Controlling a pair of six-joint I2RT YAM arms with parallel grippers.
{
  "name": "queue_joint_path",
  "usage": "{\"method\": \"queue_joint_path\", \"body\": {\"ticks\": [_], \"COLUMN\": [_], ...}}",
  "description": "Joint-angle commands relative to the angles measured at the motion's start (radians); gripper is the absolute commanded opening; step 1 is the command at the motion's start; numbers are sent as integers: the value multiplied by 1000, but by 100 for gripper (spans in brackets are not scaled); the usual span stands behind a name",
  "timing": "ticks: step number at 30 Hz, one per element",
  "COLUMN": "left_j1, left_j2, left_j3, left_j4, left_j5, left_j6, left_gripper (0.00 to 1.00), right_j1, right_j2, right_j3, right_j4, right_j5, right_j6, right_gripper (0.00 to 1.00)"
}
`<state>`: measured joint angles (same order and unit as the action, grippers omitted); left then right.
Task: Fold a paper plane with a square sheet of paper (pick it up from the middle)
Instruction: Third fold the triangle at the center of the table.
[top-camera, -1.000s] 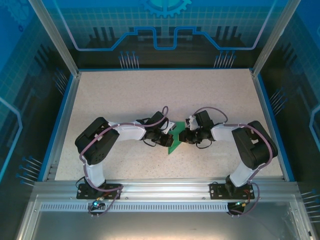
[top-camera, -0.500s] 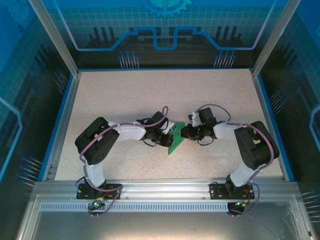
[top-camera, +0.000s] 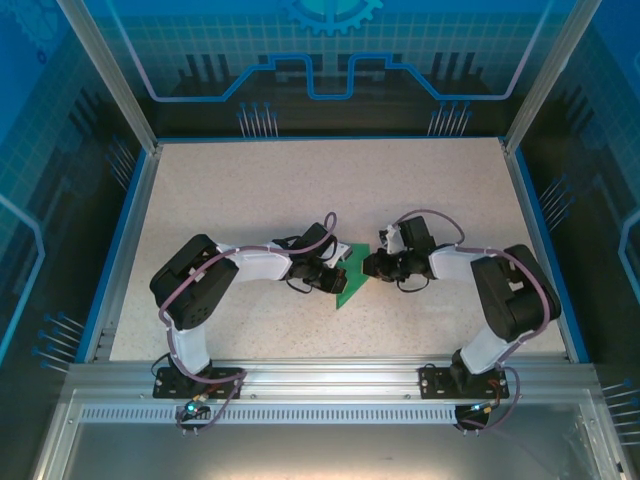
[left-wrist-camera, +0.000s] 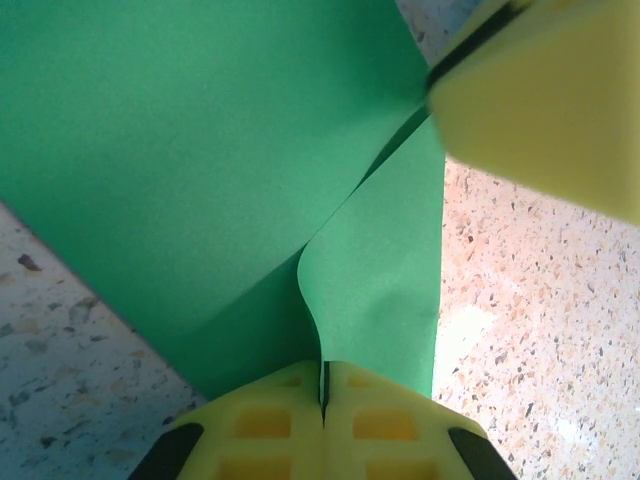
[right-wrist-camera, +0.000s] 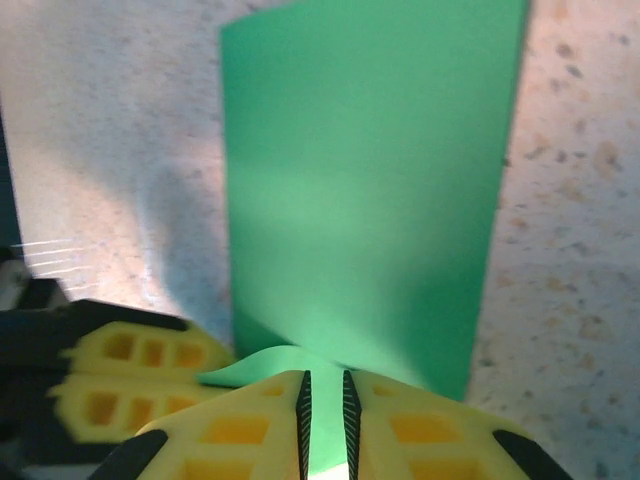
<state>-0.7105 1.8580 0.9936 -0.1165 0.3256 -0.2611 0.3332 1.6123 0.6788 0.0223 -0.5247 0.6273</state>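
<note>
The square sheet of paper (top-camera: 352, 272) lies part-folded at the table's middle, bright green, between both grippers. In the left wrist view the paper (left-wrist-camera: 200, 150) has a raised flap whose edge runs into my left gripper (left-wrist-camera: 325, 388), which is shut on it. A yellow finger of the right gripper (left-wrist-camera: 545, 100) rests at the paper's far corner. In the right wrist view the paper (right-wrist-camera: 370, 200) stretches ahead, and green shows in the narrow gap of my right gripper (right-wrist-camera: 325, 405), whose jaws stand slightly apart. The left gripper's fingers (right-wrist-camera: 130, 380) show at the lower left.
The speckled tabletop (top-camera: 300, 190) stretches all round the paper, bounded by a blue rim (top-camera: 130, 230) and the metal frame posts. The arm bases sit on the near rail (top-camera: 330, 375).
The right gripper has shifted a little to the right and back along the paper's edge. The left gripper and the paper have stayed put.
</note>
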Motion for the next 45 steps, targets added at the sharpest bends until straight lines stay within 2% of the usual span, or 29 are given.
{"method": "queue_joint_path", "body": {"ticks": [1, 4, 11, 16, 21, 28, 30, 35, 39, 45], "left_j1": [4, 5, 5, 4, 4, 6, 5, 4, -43, -164], "left_j2": [-16, -18, -20, -20, -34, -118, -147, -236, -302, -247], "left_j3": [-19, -18, -11, -7, -6, 8, 7, -30, -50, -40], "left_j4": [-18, -18, -21, -27, -26, -50, -57, -60, -47, -18], "left_j5": [-21, -21, -18, -19, -23, -70, -91, -105, -71, -69], "left_j6": [-3, -3, -3, 3, -5, -50, -68, -140, -189, -213], "left_gripper": [1, 1, 1, 2, 4, 23, 33, 40, 36, 27], "right_j1": [19, 63, 88, 101, 102, 104, 106, 106, 107, 107], "right_j2": [-56, -40, 39, 111, 139, 149, 149, 138, 135, 155], "right_j3": [-10, -9, -16, 13, 19, 6, 7, 10, 7, 10], "right_j4": [-21, -23, 50, 37, -26, -43, -43, -49, -47, -42], "right_j5": [-31, -21, -23, -3, 70, 92, 92, 98, 105, 109], "right_j6": [-13, -12, 28, 17, -2, -3, -1, 10, 27, 53], "right_gripper": [20, 19, 19, 17, 16, 15, 15, 15, 15, 15]}}
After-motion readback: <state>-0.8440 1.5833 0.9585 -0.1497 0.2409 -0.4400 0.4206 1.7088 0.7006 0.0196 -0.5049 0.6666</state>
